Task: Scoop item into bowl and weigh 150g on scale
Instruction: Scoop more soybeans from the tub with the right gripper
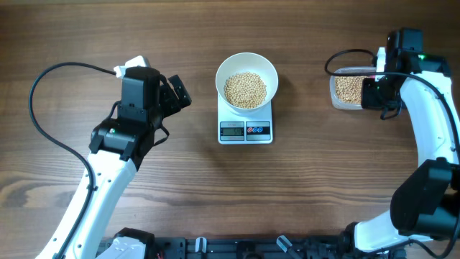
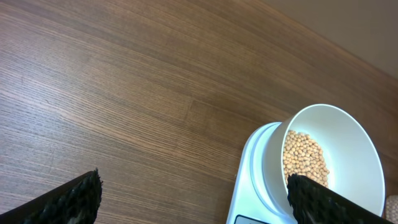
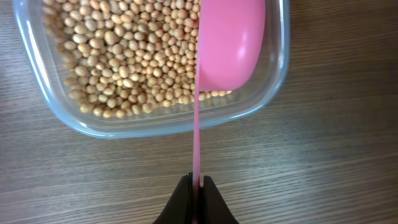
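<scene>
A white scale [image 1: 245, 131] is seen at the middle of the wooden table [image 1: 302, 187]. A white bowl [image 1: 223, 72] is set on its platform and is partly filled with soybeans [image 1: 245, 89]. The figures on the display are too small to be read.

Well to the right of the scale, level with the bowl, a clear container [image 1: 335, 96] is placed, and more soybeans [image 3: 124, 56] are held in it. The right gripper [image 3: 196, 185] is positioned just past that container, on the side away from the scale. Its jaws are pressed together on the thin handle of a pink scoop [image 3: 229, 43]. The scoop's cup is seen inside the container's rim [image 3: 155, 127], turned partly on edge, and no beans can be made out in it. Whether the cup is touching the beans cannot be told.

The left gripper [image 1: 178, 90] is held to the left of the scale, clear of it and above bare wood. Its jaws are spread wide apart, and nothing is held between them. In the left wrist view, the scale's edge [image 2: 249, 180] and the bowl's wall [image 2: 348, 134] are seen near one black fingertip [image 2: 323, 202], and only table is seen by the other.
</scene>
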